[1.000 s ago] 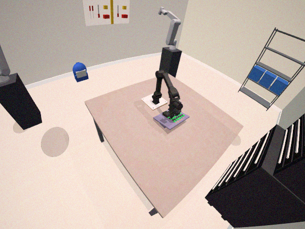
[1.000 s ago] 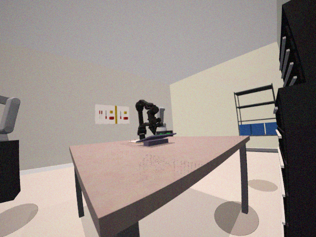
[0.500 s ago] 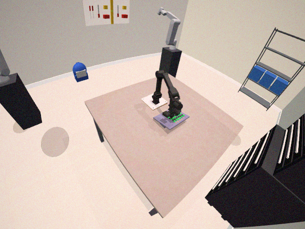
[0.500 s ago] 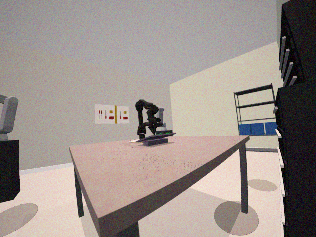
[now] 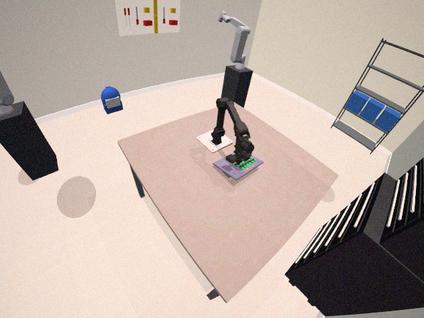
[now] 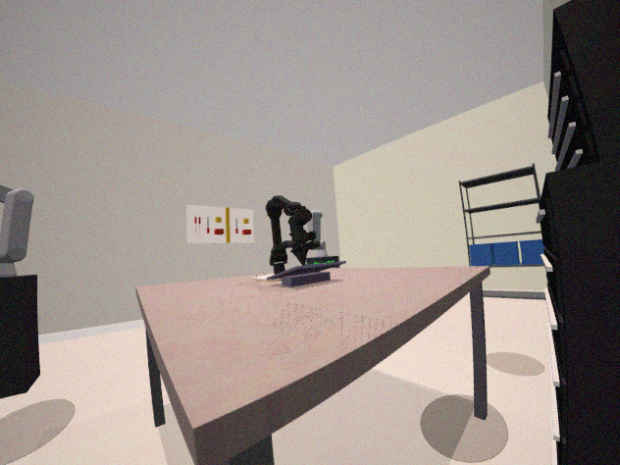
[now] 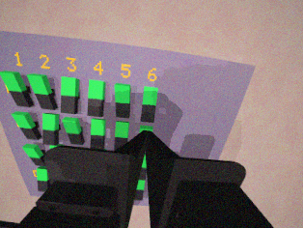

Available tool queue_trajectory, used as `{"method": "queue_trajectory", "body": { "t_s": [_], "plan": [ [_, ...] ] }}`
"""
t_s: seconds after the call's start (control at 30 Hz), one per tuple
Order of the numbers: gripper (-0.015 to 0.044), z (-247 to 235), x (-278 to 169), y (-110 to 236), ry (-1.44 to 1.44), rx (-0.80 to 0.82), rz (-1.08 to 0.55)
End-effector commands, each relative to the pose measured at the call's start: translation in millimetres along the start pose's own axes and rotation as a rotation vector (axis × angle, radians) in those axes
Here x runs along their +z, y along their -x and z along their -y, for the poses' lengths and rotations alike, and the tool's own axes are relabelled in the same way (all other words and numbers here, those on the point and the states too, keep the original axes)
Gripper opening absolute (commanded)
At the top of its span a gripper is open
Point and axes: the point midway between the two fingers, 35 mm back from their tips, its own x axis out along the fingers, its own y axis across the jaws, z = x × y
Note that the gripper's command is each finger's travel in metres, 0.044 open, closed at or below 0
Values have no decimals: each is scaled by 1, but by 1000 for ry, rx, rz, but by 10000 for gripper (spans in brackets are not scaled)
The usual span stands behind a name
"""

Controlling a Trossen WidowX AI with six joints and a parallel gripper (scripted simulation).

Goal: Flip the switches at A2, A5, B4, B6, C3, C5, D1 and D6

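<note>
A purple switch panel (image 7: 207, 97) (image 5: 221, 168) (image 6: 300, 273) lies on the table, with green rocker switches in rows under orange column numbers 1 to 6. My gripper (image 7: 147, 134) (image 5: 236, 159) (image 6: 302, 260) is shut, its fingers pressed together into one point. In the wrist view that point sits at the second row's column 6 switch (image 7: 146, 128), of which only a green sliver shows. The top-row column 6 switch (image 7: 150, 96) and column 5 switch (image 7: 122, 93) stand just beyond it. My fingers hide the lower rows' right-hand switches.
The arm's white base plate (image 5: 205, 140) lies just behind the panel on the table (image 5: 239, 222) (image 6: 300, 339). Off the table stand a grey arm on a black pedestal (image 5: 236, 85), a shelf with blue bins (image 5: 373, 109) and black cabinets (image 5: 359, 274).
</note>
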Motion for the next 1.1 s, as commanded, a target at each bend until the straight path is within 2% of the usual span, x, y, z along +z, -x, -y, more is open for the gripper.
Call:
{"method": "queue_trajectory", "body": {
  "t_s": [0.0, 1.07],
  "plan": [
    [0, -1, 0, -2, 3, 6, -1],
    [0, -1, 0, -6, 3, 6, -1]
  ]
}}
